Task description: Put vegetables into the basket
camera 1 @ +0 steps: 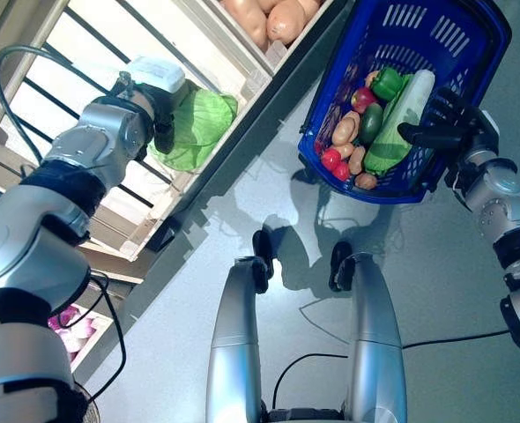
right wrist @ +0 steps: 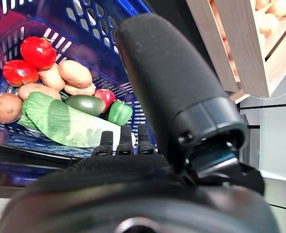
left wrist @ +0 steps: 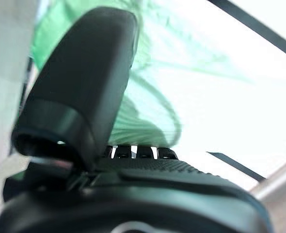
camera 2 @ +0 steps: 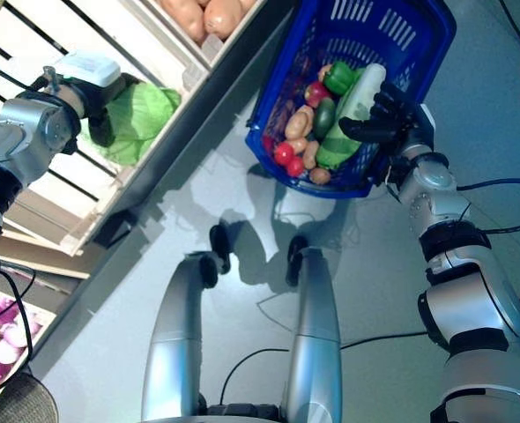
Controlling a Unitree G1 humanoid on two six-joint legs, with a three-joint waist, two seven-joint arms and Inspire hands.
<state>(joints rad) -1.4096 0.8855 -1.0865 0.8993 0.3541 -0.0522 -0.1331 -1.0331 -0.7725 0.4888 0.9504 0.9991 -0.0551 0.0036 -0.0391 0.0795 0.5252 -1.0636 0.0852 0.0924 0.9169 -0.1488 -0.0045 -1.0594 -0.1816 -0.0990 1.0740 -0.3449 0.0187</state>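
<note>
The blue basket [camera 1: 419, 22] stands on the floor at the upper right. In it lie a long pale green cabbage [camera 1: 401, 119], a green pepper [camera 1: 385, 82], potatoes [camera 1: 344, 130], red tomatoes [camera 1: 333, 161] and a dark green oval vegetable [camera 1: 371, 122]. My right hand [camera 1: 445, 123] is at the basket's near rim with its fingers straight over the long cabbage, and it holds nothing. My left hand [camera 1: 161, 115] is on the stand's shelf, right against a round green cabbage [camera 1: 198, 123]. In the left wrist view its thumb [left wrist: 80, 92] stands up beside the cabbage [left wrist: 152, 97], with the fingers straight under it.
The wooden stand [camera 1: 242, 79] with slatted shelves and crates runs along the left, its dark base edge close to the basket. Grey floor [camera 1: 436, 291] lies between the stand and the basket and to the right.
</note>
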